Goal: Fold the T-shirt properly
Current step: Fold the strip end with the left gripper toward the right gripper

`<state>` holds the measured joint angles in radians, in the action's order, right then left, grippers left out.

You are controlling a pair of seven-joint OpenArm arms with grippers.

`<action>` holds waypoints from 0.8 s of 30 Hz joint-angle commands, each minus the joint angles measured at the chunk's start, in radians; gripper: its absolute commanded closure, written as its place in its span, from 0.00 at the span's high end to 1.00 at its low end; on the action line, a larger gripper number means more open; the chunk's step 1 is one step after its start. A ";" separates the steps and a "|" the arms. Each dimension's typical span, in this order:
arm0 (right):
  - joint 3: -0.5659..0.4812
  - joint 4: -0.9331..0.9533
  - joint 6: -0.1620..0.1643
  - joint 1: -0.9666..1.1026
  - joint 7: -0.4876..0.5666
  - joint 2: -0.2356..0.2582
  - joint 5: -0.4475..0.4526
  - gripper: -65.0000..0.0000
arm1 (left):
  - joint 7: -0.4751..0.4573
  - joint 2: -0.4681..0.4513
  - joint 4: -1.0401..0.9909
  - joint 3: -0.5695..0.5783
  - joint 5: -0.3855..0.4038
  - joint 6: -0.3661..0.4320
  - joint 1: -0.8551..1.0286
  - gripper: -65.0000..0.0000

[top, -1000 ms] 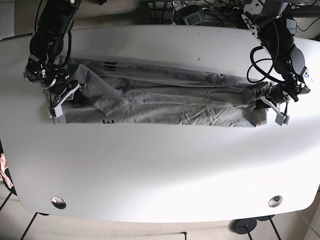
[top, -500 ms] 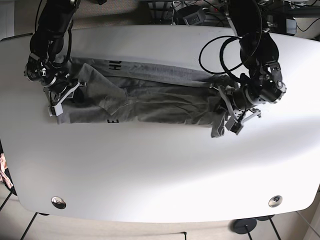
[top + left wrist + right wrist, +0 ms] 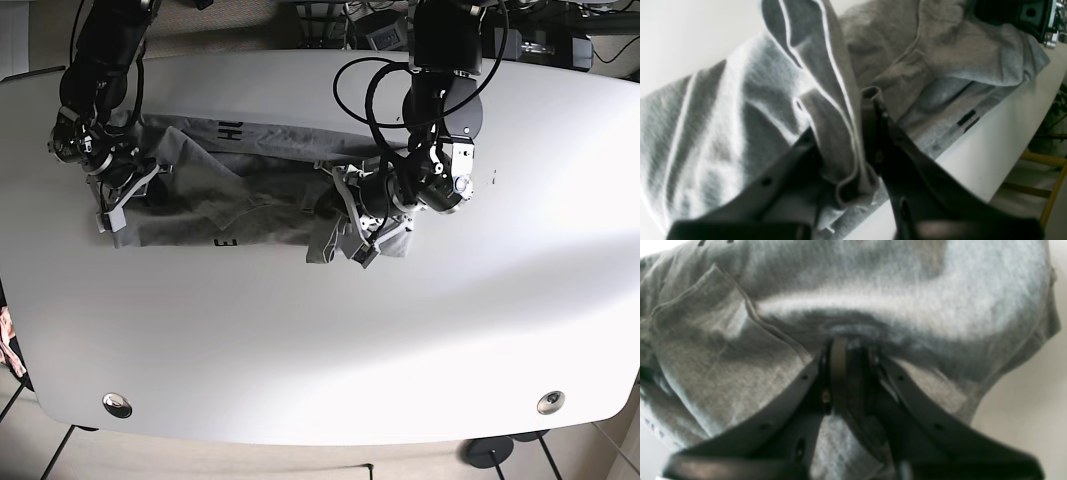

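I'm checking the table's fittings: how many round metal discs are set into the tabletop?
2. One metal disc sits near the front left corner of the table in the base view, the other disc near the front right corner. The T-shirt could hide others.

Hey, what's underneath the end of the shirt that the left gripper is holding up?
Under the T-shirt end lifted by the left gripper, more gray fabric and white table edge show. Whatever lies beneath the bunched folds is covered.
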<state>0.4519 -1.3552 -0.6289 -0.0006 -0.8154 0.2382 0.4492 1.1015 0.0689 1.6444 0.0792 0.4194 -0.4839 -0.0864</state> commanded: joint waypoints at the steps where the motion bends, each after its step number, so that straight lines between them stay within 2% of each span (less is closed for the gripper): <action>1: 0.005 -0.020 -0.004 -0.016 0.015 0.014 0.018 0.11 | -0.027 0.002 0.017 0.024 0.022 0.000 -0.022 0.05; 3: 0.005 -0.020 -0.004 -0.016 0.014 0.013 0.018 0.11 | -0.025 0.002 0.017 0.041 0.022 0.000 -0.025 0.13; 5: 0.005 -0.020 -0.004 -0.017 0.014 0.013 0.018 0.11 | -0.025 0.004 0.018 0.060 0.022 0.000 -0.026 0.32; 7: 0.003 -0.020 -0.004 -0.017 0.014 0.013 0.018 0.11 | -0.024 0.001 0.018 0.092 0.020 0.001 -0.028 0.43; 10: 0.003 -0.020 -0.004 -0.017 0.014 0.013 0.018 0.11 | -0.021 -0.001 0.023 0.129 0.020 0.001 -0.048 0.45; 14: 0.003 -0.019 -0.004 -0.017 0.014 0.013 0.018 0.11 | 0.088 0.007 0.090 0.201 0.029 -0.006 -0.080 0.45; 17: 0.003 -0.019 -0.004 -0.017 0.014 0.013 0.018 0.11 | 0.091 0.024 0.161 0.215 0.031 -0.006 -0.082 0.44; 24: 0.003 -0.020 -0.004 -0.022 0.012 0.013 0.018 0.11 | 0.090 0.016 0.185 -0.065 0.022 0.000 -0.075 0.44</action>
<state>0.4515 -1.3552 -0.6289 -0.0063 -0.8165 0.2352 0.4503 1.2072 0.0658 1.8072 -0.0013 0.4187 -0.4793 -0.1444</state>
